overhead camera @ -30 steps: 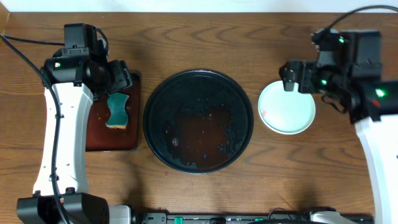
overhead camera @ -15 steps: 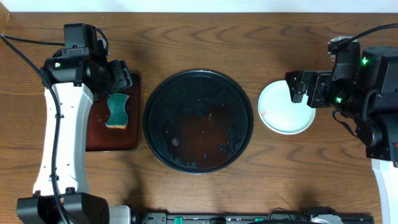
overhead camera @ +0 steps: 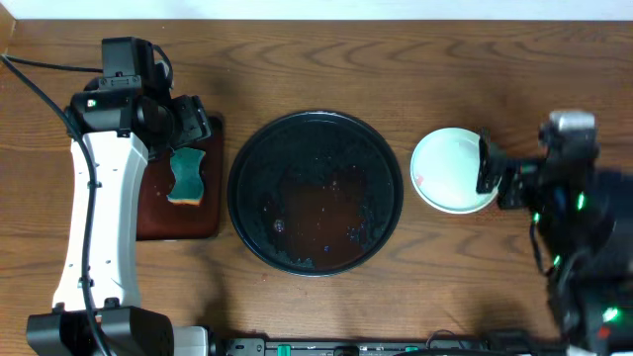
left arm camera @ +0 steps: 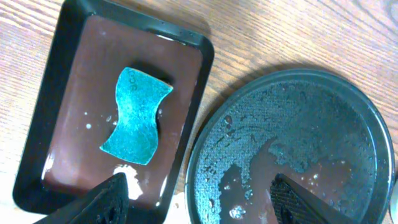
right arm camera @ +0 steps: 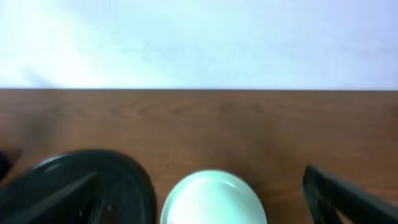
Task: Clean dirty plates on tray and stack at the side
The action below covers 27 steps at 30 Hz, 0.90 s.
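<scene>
The round black tray [overhead camera: 247, 158] lies mid-table, wet, with reddish liquid and droplets and no plate on it; its rim [left arm camera: 205, 149] also shows in the left wrist view. To its right on the wood rests a pale mint plate [overhead camera: 450, 168] with a small red smear at its left rim; I cannot tell if others lie under it. My right gripper [overhead camera: 497, 176] hangs open at the plate's [right arm camera: 214, 196] right edge, holding nothing. Over the small rectangular tray my left gripper [overhead camera: 188, 133] stands open and empty, with a teal sponge [left arm camera: 137, 115] lying ahead of it.
The rectangular dark tray [overhead camera: 148, 213] with brownish water sits left of the round tray and holds the sponge [overhead camera: 186, 176]. The left arm [overhead camera: 94, 218] runs along the table's left side. The right arm's body [overhead camera: 584, 247] fills the near right corner.
The right arm has pulled back toward the near right, its open gripper sliding off the plate to its right edge. The left arm and sponge have not moved.
</scene>
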{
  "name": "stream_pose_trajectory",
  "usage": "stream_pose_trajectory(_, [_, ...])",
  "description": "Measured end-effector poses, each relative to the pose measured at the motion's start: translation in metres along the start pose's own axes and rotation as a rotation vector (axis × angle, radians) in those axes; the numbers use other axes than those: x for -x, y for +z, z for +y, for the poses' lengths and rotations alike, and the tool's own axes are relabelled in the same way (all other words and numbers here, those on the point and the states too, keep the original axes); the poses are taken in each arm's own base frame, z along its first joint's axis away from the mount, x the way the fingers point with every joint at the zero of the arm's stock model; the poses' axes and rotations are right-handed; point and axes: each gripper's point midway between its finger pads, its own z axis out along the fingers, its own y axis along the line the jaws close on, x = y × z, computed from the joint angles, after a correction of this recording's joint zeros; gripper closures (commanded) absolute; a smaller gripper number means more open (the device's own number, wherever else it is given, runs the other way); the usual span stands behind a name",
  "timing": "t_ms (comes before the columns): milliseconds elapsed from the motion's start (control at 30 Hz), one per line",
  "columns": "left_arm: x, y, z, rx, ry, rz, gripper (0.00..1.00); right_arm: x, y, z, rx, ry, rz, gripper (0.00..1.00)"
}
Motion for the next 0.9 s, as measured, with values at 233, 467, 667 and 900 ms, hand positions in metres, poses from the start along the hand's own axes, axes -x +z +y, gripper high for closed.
stream_pose_trajectory(233, [0.0,0.0,-0.001,-0.004,0.0,0.002,0.27,-0.062,-0.011,-0.006,0.0,-0.01,-0.239,0.01])
stream_pose_trajectory(467, [0.0,0.0,-0.001,-0.007,0.0,0.002,0.27,-0.12,0.0,-0.009,0.005,-0.013,-0.333,0.01])
stream_pose_trajectory(667, [0.0,0.0,-0.001,-0.007,0.0,0.002,0.26,-0.158,0.01,-0.012,0.004,-0.006,-0.303,0.01])
stream_pose_trajectory(900, [0.0,0.0,-0.001,-0.007,0.0,0.002,0.27,-0.168,0.011,-0.012,0.003,-0.002,-0.264,0.01])
